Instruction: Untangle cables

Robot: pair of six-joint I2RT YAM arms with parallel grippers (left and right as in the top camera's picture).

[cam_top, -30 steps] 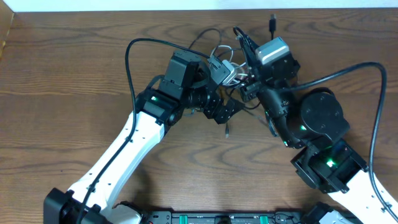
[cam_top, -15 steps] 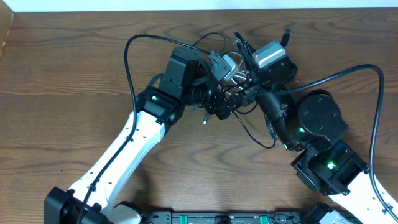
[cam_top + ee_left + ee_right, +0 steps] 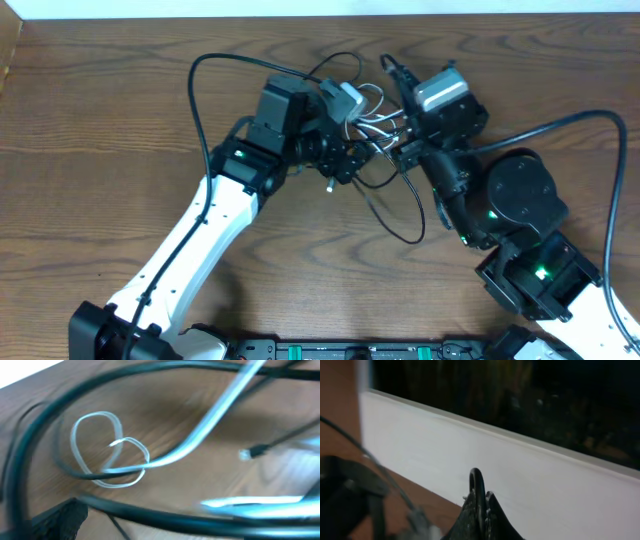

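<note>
The cables point(image 3: 375, 120) lie bunched near the far edge of the table point(image 3: 110, 110), about midway along it, squeezed between the two wrists. The white cable point(image 3: 372, 98) curls in small loops at the top of the bunch. One black loop point(image 3: 405, 225) sags toward the front into the bare wood between the arms. The left gripper point(image 3: 347, 162) sits at the left side of the tangle with a small plug end point(image 3: 328, 185) just below it. Its wrist view is blurred, but the gripper is wide open. The right gripper point(image 3: 482, 494) has its fingertips pressed together on a thin black loop of cable, facing the pale wall point(image 3: 470, 445) beyond the edge. Wide open tabletop lies left and front-centre; little room remains behind the tangle.
</note>
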